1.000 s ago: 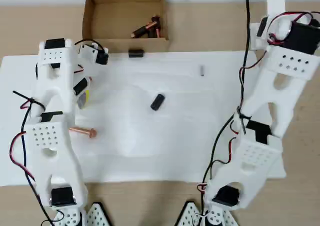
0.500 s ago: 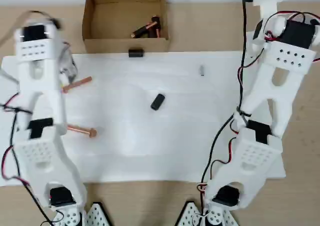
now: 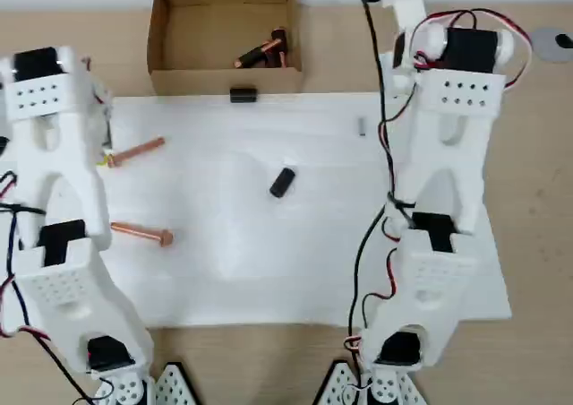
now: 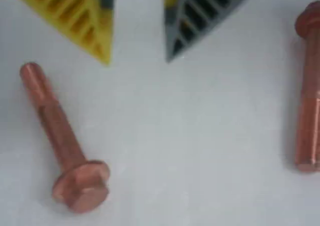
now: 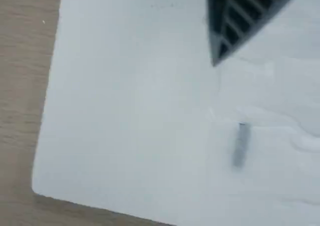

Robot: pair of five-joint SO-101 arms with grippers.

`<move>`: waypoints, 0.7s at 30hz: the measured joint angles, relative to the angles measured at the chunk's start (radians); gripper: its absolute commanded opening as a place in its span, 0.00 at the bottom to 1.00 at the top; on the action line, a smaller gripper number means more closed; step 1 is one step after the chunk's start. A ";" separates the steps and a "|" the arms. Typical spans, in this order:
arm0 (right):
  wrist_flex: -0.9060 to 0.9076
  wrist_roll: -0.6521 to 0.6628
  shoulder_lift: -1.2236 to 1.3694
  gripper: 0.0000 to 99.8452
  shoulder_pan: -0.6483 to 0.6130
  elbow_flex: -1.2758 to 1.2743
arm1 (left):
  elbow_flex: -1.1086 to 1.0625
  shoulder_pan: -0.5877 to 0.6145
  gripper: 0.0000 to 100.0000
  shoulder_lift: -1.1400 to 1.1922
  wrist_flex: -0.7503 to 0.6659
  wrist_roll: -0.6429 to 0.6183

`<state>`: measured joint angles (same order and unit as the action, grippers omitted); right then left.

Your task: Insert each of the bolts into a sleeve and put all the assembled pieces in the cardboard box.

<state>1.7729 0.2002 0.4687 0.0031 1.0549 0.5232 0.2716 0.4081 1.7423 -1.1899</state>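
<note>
Bolts (image 4: 65,141) lie loose near the left end effector (image 4: 138,60), fingers (image 4: 80,21) spread.

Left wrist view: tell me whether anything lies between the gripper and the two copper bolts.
Nothing visible does. The left gripper is open above the bare white sheet. One bolt lies on the side of the yellow finger, the second bolt on the side of the black finger, nothing covering either.

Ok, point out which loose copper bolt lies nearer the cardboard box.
The slanted bolt, angled up toward the cardboard box. The other bolt lies nearly level, farther from it.
</note>
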 measured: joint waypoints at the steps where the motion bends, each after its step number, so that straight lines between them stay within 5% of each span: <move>1: 0.000 0.000 0.000 0.36 -0.009 0.000 | -0.015 -0.003 0.13 0.000 -0.003 -0.031; 9: 0.000 0.000 0.000 0.36 -0.075 0.000 | -0.118 -0.002 0.22 0.037 -0.135 -0.216; 21: 0.000 0.000 0.000 0.36 -0.143 0.000 | -0.120 -0.002 0.22 0.218 -0.287 -0.241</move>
<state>1.7729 0.2002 0.4687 -0.1396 1.0549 0.4035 0.2700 0.6260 1.4553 -1.4308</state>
